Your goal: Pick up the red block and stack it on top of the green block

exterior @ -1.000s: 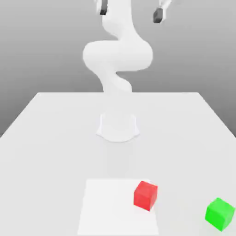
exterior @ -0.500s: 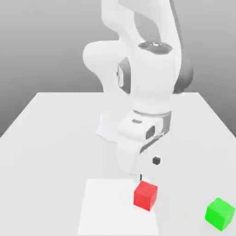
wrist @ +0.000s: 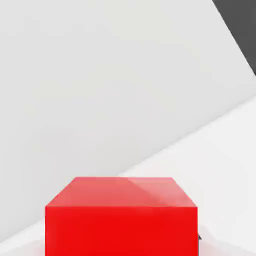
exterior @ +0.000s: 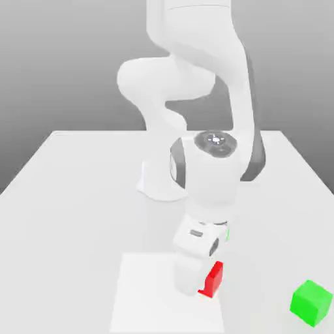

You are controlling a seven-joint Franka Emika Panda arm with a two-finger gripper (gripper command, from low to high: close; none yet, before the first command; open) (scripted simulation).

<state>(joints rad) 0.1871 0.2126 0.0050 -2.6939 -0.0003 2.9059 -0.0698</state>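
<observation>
The red block (exterior: 214, 279) sits on a paler square patch of the white table, partly hidden behind my hand. My gripper (exterior: 196, 273) has come straight down over it, and the hand's white body covers the block's side toward the exterior view's left. Close up in the hand view, the red block (wrist: 122, 220) rests flat on the table. The green block (exterior: 311, 302) stands apart on the table near the front edge, toward the exterior view's right of the red one.
The arm's base (exterior: 166, 181) stands at the middle of the white table (exterior: 72, 196), behind the blocks. The paler square patch (exterior: 147, 293) lies at the front. In the hand view, a dark area (wrist: 242, 30) lies beyond the table's edge.
The arm swung down from high above the table until the hand is over the red block. Neither block has moved.
</observation>
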